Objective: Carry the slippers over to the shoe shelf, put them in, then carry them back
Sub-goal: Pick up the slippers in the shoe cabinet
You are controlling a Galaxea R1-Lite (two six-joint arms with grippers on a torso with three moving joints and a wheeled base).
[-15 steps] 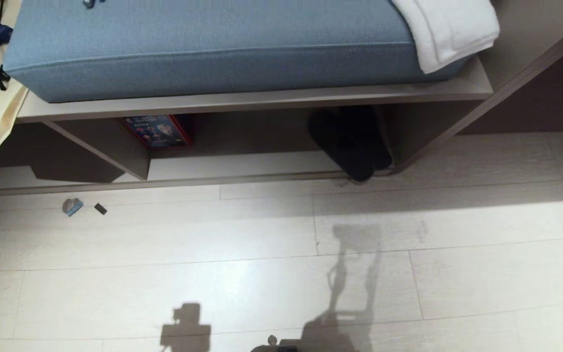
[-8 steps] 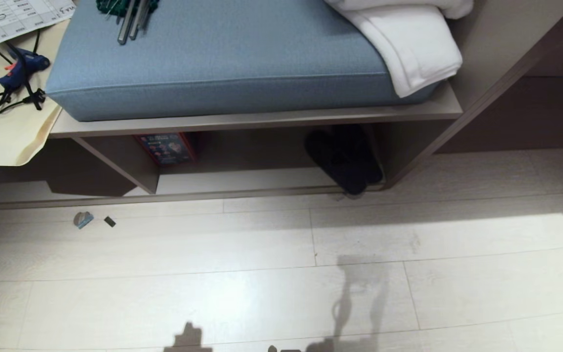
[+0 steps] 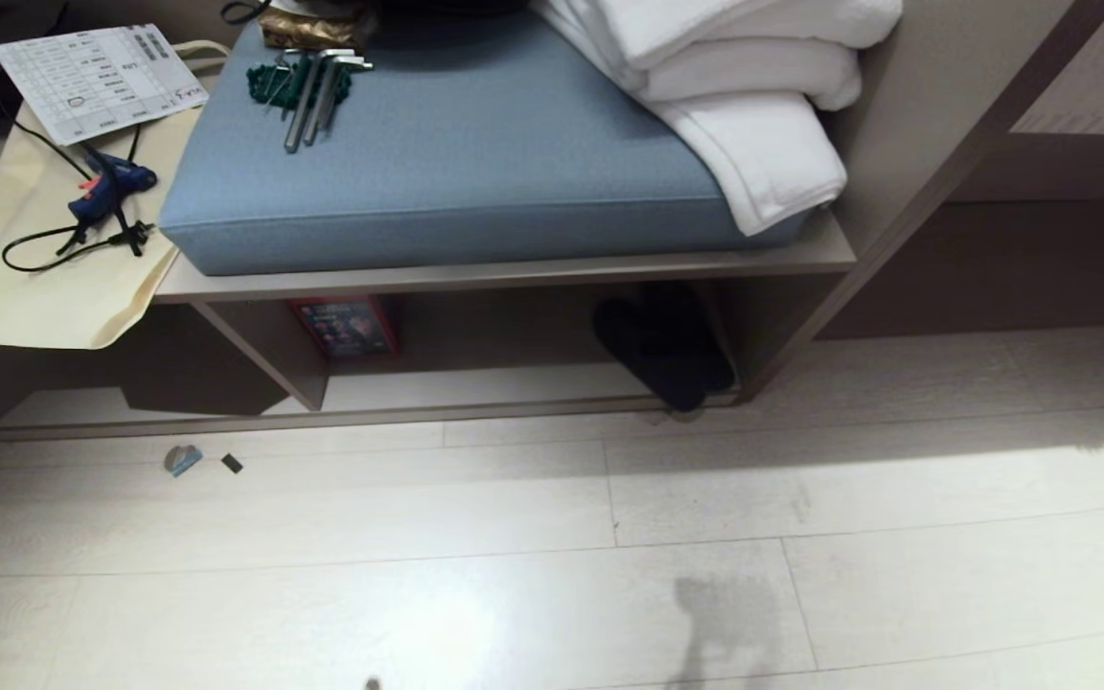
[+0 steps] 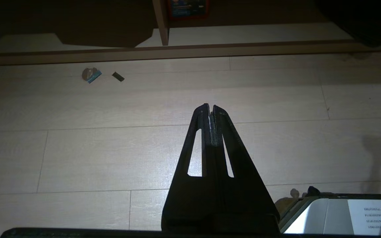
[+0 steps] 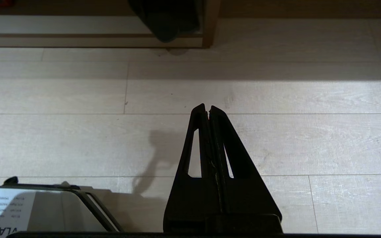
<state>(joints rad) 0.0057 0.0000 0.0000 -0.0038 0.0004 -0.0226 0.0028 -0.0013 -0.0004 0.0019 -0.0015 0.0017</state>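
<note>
Pale plank floor [image 3: 514,575] — blue bench cushion [image 3: 475,163], sunlit band at right.

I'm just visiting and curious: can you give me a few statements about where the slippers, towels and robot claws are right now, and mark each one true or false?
1. The slippers sit inside the shoe shelf. True.
2. The left gripper holds a slipper. False: it is shut on nothing, above the floor.
3. White towels lie on the blue cushion. True.
4. The right gripper is wide open. False: it is shut.
</note>
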